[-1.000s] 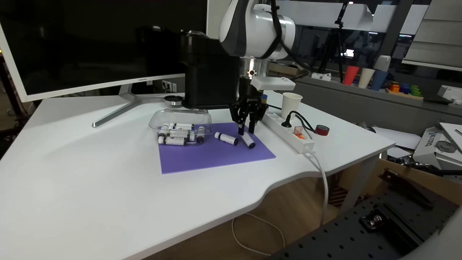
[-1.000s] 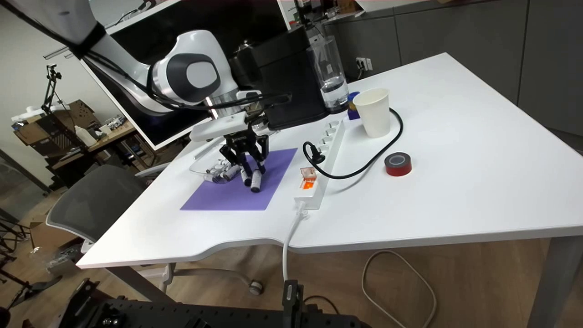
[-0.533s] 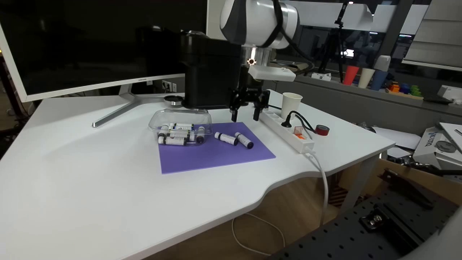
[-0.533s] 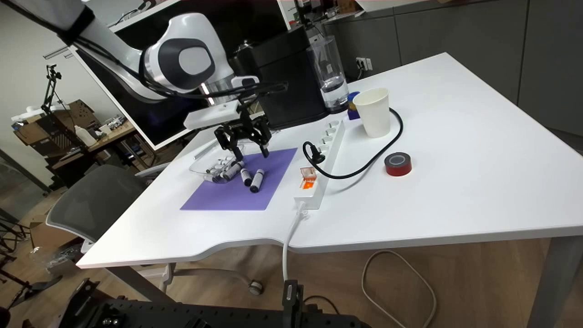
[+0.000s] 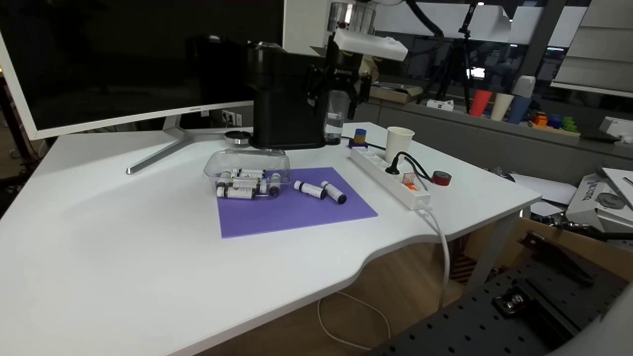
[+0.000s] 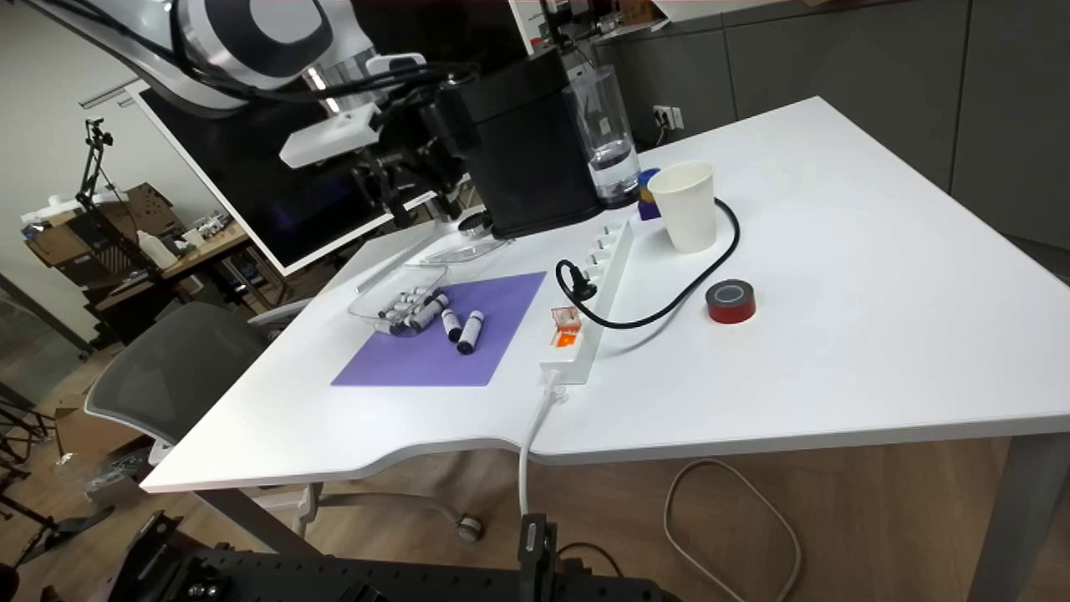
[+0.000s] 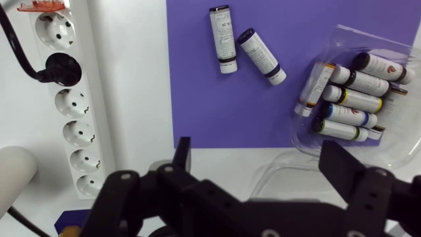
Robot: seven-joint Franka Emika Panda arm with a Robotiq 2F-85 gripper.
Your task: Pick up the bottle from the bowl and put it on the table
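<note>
The bowl, a shallow clear plastic container (image 5: 213, 174), holds several small white-labelled bottles (image 7: 350, 98). Two more bottles lie side by side on the purple mat: one bottle (image 7: 223, 38) nearer the power strip and another bottle (image 7: 260, 54) closer to the bowl. Under the mat spreads the white table (image 5: 138, 247). High above the tabletop, my gripper (image 7: 256, 142) stands open and holds nothing. In both exterior views the gripper (image 5: 331, 108) is well clear of the mat and bottles.
A white power strip (image 5: 385, 178) with a black plug runs beside the purple mat (image 5: 282, 220). Near it stand a paper cup (image 6: 687, 209) and a tape roll (image 6: 730, 301). A tall black box (image 6: 531, 150) and the monitor (image 5: 138, 64) rise behind; a clear lid (image 7: 296, 184) lies beside the bowl.
A second ago my fingers were down around the bottle nearer the power strip. They have opened, let it go on the mat, and the gripper has risen far above it.
</note>
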